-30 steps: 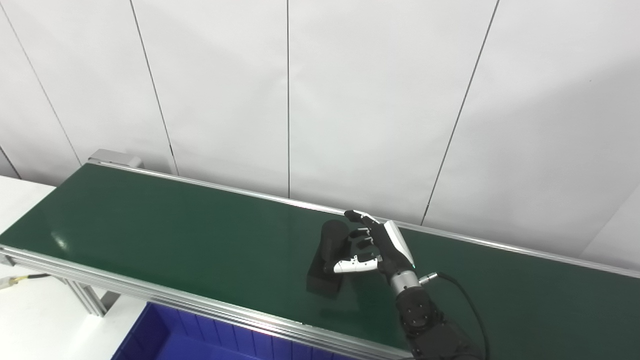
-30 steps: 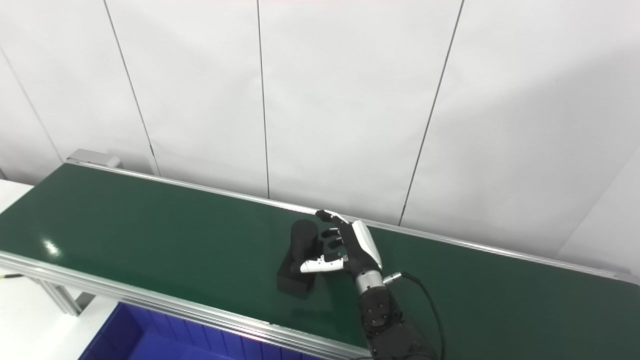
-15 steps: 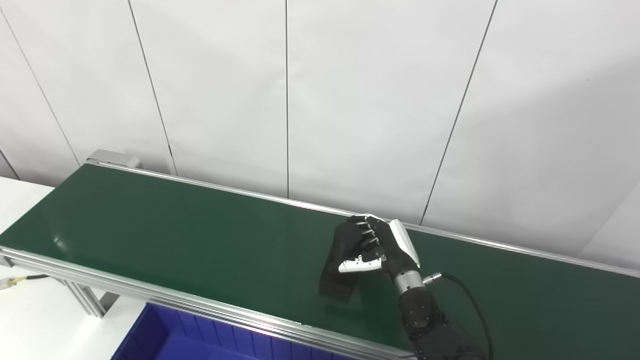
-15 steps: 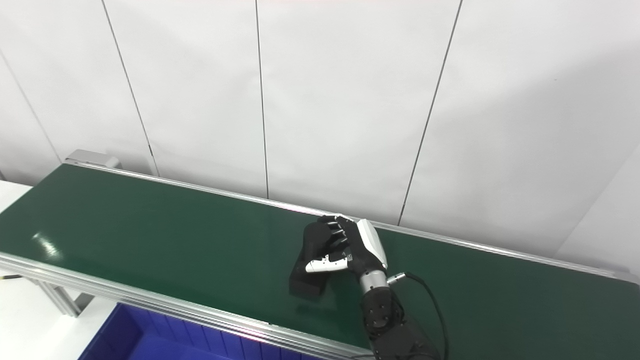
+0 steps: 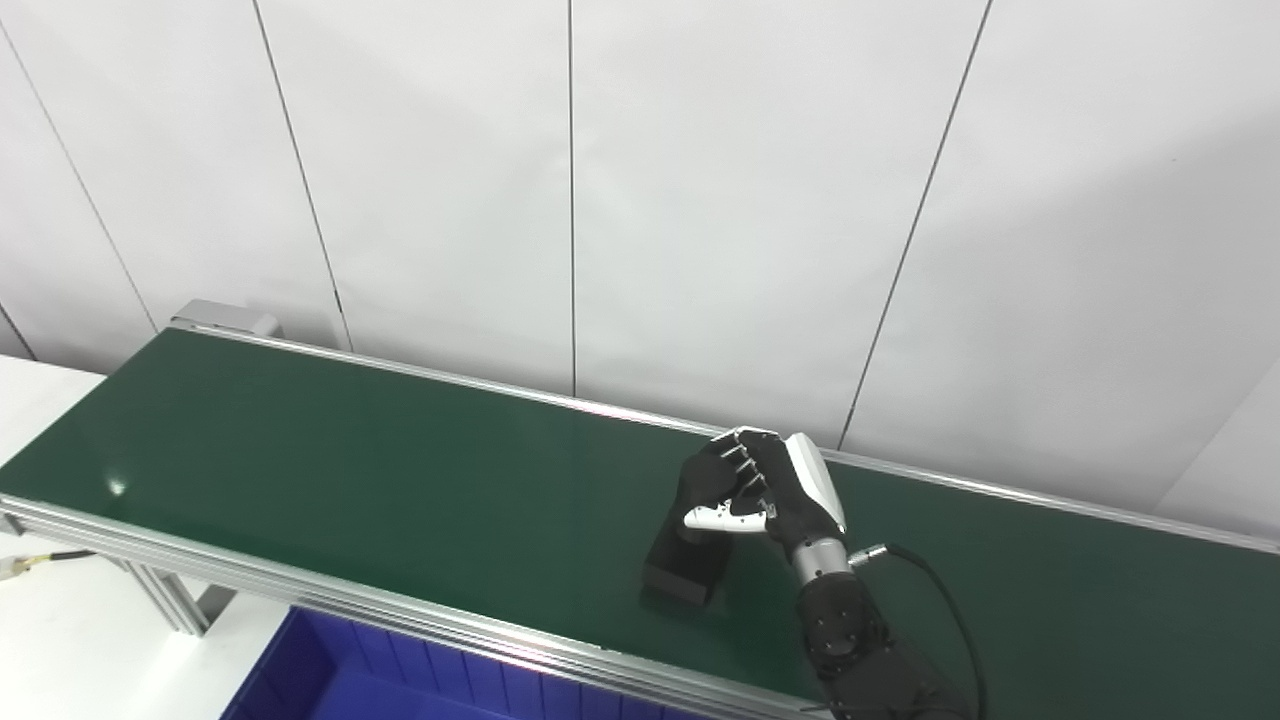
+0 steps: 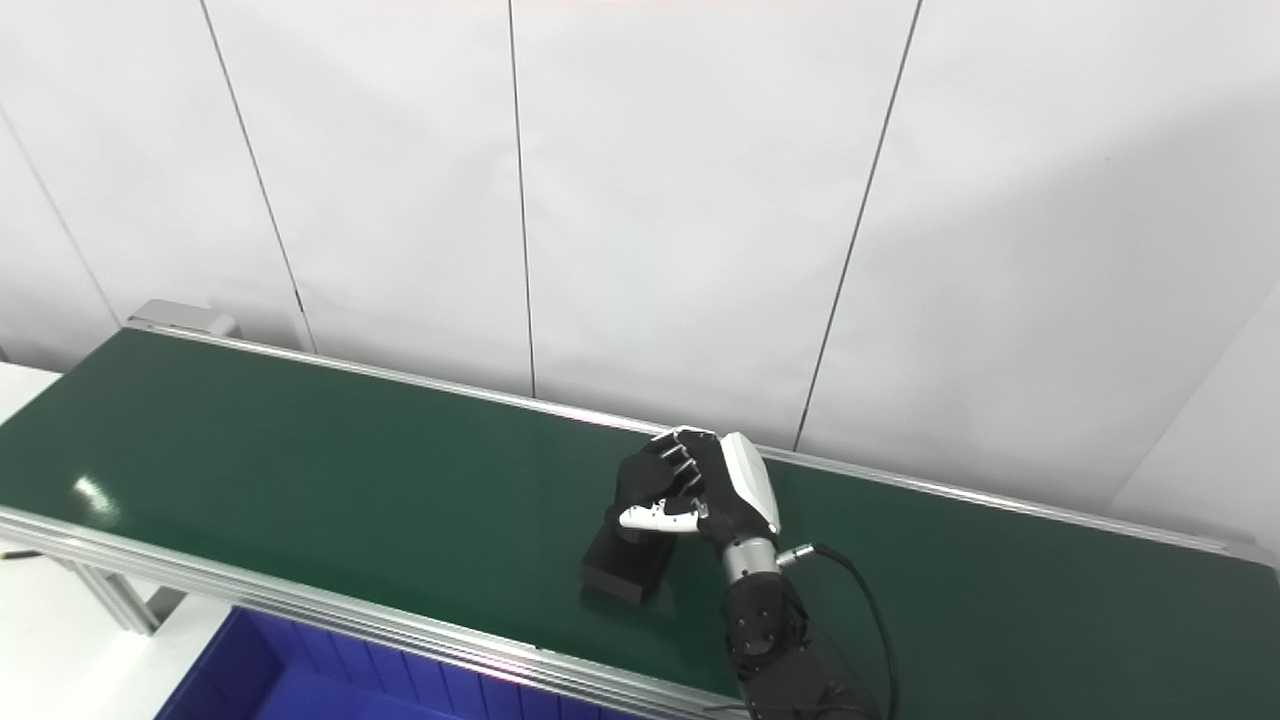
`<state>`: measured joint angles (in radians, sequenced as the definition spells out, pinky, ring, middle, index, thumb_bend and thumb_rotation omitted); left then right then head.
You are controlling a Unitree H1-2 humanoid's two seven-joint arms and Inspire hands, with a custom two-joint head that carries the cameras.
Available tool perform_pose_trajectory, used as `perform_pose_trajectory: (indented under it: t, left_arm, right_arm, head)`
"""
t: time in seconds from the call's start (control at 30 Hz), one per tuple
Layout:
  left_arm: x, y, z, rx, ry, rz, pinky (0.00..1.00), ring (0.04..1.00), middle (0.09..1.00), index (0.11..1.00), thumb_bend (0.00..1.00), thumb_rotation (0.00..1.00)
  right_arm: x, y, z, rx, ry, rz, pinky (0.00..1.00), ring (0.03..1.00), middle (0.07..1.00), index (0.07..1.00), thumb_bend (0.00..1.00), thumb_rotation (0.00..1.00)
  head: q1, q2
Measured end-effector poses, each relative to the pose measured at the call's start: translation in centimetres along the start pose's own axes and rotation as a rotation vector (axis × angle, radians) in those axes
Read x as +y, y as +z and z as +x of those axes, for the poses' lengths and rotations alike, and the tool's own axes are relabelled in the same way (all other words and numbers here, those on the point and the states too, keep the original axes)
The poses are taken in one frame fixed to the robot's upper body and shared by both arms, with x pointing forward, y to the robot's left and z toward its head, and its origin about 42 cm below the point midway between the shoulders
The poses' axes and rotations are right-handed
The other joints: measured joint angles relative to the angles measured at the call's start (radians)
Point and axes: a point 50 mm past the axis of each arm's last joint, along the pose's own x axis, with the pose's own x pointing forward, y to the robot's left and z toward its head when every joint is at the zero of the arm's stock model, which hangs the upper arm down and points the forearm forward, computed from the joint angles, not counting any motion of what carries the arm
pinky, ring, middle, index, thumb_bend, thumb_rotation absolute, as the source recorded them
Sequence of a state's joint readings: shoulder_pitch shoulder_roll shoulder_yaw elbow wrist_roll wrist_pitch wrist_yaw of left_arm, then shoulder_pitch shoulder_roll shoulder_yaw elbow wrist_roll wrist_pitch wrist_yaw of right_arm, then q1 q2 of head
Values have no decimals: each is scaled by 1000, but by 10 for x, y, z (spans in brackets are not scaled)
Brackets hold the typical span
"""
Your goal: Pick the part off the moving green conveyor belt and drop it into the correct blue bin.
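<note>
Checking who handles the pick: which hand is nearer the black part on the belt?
Right. The right hand is closed around the black part on the green belt; the left hand is not in view.

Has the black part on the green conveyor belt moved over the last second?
Yes. The black part, with the right hand shut on it, sits further right along the green conveyor belt, judged against the belt's silver far rail.

Twin head cameras, high, overlapping on conveyor belt (image 5: pixel 350 450).
</note>
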<state>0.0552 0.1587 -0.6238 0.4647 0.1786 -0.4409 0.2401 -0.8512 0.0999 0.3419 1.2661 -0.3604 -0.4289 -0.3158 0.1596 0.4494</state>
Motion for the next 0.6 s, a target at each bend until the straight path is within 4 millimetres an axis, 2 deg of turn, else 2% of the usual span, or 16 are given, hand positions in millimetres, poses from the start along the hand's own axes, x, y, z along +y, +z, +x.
perform_pose_trajectory:
  t: [0.13, 0.27, 0.33, 0.4, 0.43, 0.5, 0.57, 0.6]
  left_arm:
    - [0, 0, 0, -1, -4, -1, 595, 613, 619, 605, 943, 114]
    - [1, 1, 0, -3, -8, 0, 597, 617, 621, 608, 937, 106]
    - [1, 2, 0, -9, -8, 0, 593, 619, 624, 611, 937, 102]
    - [2, 4, 0, -19, -8, 0, 592, 621, 626, 612, 937, 101]
    - [2, 6, 1, -25, -7, 0, 595, 625, 628, 613, 943, 100]
    - [3, 8, 2, -32, -3, -4, 609, 637, 634, 615, 951, 106]
    - [6, 8, 2, -32, 0, -5, 629, 655, 647, 627, 949, 97]
    - [7, 9, 2, -36, 0, -4, 634, 659, 649, 631, 946, 95]
  right_arm:
    - [-4, 5, 0, -36, -5, 27, 308, 378, 474, 540, 513, 0]
    - [-11, 6, -5, -80, -21, 33, 311, 388, 475, 532, 515, 0]
    - [-15, 6, -10, -109, -31, 37, 337, 406, 479, 519, 518, 0]
    - [-21, 5, -20, -146, -34, 55, 339, 408, 481, 518, 518, 0]
    - [-23, 4, -25, -158, -33, 64, 331, 404, 478, 518, 518, 0]
    - [-29, 2, -37, -184, -28, 76, 312, 394, 471, 523, 517, 0]
    - [-35, 5, -47, -213, -32, 87, 307, 393, 467, 524, 517, 0]
    - [-40, 6, -54, -223, -39, 89, 308, 394, 468, 523, 517, 0]
  head:
    - [-25, 8]
    - [-84, 25]
    - [-136, 32]
    - [-141, 34]
    - [-188, 52]
    - [-189, 52]
    - [-268, 116]
    - [-268, 117]
